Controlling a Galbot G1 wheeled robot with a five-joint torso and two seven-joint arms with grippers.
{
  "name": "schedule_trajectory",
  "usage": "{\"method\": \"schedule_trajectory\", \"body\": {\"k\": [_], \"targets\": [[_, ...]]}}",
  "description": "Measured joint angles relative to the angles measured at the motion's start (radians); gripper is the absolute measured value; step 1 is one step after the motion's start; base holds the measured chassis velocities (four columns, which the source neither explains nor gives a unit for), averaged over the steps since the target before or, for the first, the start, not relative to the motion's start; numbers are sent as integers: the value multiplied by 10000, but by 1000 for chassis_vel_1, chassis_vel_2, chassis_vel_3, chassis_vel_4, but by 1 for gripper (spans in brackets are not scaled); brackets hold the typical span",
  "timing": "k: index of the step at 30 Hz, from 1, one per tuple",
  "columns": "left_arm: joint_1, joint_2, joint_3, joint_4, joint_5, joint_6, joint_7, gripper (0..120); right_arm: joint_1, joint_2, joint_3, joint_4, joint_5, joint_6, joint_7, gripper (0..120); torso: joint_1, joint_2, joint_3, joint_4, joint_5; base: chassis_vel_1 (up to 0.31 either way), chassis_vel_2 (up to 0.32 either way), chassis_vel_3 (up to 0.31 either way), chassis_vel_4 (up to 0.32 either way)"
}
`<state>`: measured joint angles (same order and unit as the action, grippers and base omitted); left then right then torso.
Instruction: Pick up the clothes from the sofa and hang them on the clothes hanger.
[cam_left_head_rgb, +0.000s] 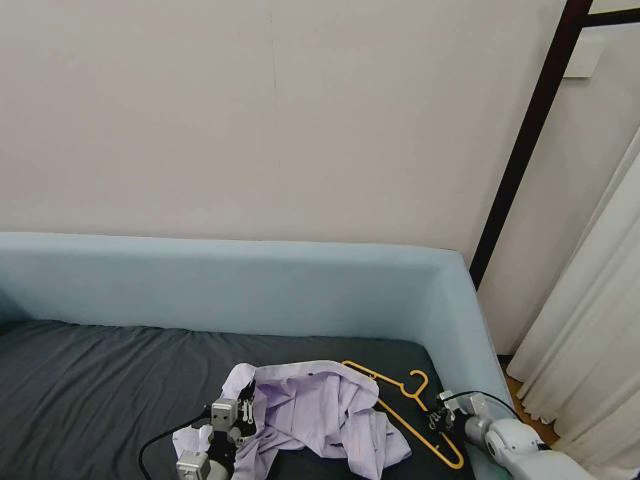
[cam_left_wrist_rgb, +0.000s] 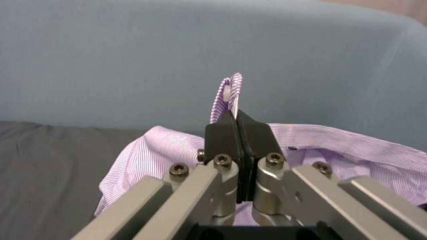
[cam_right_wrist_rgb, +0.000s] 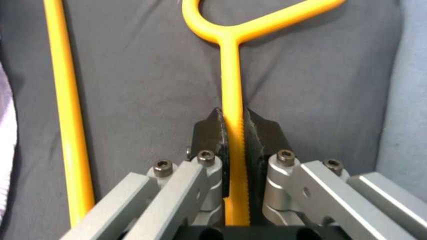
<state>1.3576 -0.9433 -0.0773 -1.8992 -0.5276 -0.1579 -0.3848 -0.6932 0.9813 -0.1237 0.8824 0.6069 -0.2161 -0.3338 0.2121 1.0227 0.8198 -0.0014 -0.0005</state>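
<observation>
My left gripper (cam_left_wrist_rgb: 237, 119) pinches a fold of the lilac shirt (cam_left_wrist_rgb: 333, 145), the rest heaped just beneath; my right gripper (cam_right_wrist_rgb: 232, 125) clamps the orange hanger (cam_right_wrist_rgb: 231, 75) below its hook, so both are grasped, and next, I judge, comes lifting and threading hanger into collar.

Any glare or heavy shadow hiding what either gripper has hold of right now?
Left wrist view: soft, even light; the left gripper is shut on a raised fold of the shirt, plainly lit. Right wrist view: no glare on the hanger; the right gripper is shut on one shoulder arm below its hook. Head view: flat room light, no hard shadows on the sofa.
</observation>
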Motion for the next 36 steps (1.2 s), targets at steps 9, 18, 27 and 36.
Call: {"method": "schedule_trajectory", "body": {"k": [9, 18, 27, 36], "targets": [[-55, 30, 36, 12, -33, -35, -3, 0, -342, -621, 302, 1821, 1257, 151, 1151, 6, 0, 0, 0, 1, -3, 0, 0, 0, 0], [-48, 93, 107, 47, 63, -125, 35, 0, -1146, -1406, 834, 4296, 861, 254, 3150, 6, 0, 0, -2, 2, -4, 0, 0, 0, 0], [-75, 232, 95, -7, 44, -154, 56, 0, -2028, -1739, 1187, 5977, 267, 889, 3908, 6, 0, 0, -1, 1, -4, 0, 0, 0, 0], [-597, 602, 89, 20, -607, -86, 6, 0, -4214, -1978, 1899, 8468, -2680, 2349, 4163, 6, 0, 0, -2, 1, -5, 0, 0, 0, 0]]}}
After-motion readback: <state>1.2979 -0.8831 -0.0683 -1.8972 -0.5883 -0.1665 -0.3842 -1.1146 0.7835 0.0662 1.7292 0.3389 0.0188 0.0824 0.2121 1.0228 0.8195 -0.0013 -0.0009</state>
